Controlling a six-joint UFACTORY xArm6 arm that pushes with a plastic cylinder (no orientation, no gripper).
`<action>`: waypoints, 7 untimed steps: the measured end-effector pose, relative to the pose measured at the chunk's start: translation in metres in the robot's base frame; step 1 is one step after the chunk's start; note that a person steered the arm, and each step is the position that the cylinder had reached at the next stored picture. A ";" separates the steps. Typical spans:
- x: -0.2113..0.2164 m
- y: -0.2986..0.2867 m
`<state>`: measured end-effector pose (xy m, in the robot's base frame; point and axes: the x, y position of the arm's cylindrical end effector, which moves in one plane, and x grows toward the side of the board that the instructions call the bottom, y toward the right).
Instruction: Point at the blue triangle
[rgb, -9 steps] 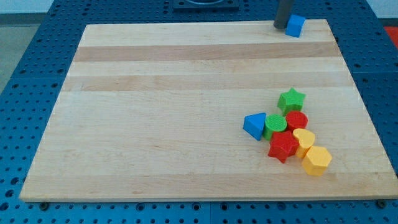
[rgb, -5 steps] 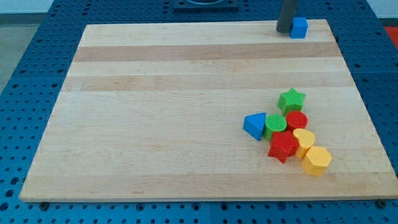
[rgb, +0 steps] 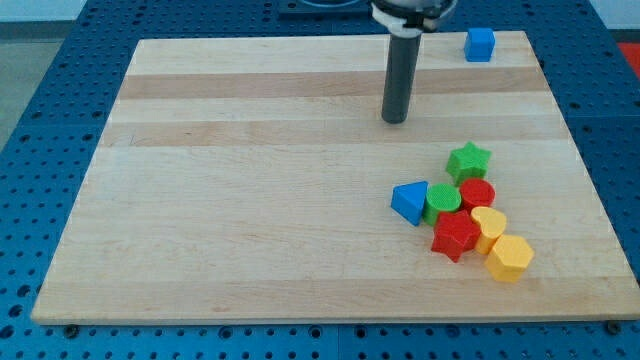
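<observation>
The blue triangle (rgb: 409, 202) lies on the wooden board (rgb: 250, 200) at the view's right, at the left end of a cluster of blocks. My tip (rgb: 394, 120) rests on the board above the triangle, toward the view's top and slightly left of it, with a clear gap between them. The rod rises straight up from the tip.
Touching the triangle's right is a green cylinder (rgb: 443, 202). Around it sit a green star (rgb: 468, 160), a red cylinder (rgb: 478, 193), a red star (rgb: 455, 236), a yellow heart (rgb: 489, 222) and a yellow hexagon (rgb: 509, 258). A blue cube (rgb: 480, 44) sits at the top right.
My tip has left the blue cube at the top right and moved down and left toward the cluster. The cube shifted slightly right earlier. The cluster has not moved.
</observation>
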<state>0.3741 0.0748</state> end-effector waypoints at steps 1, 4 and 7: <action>0.025 -0.007; 0.088 -0.006; 0.094 0.046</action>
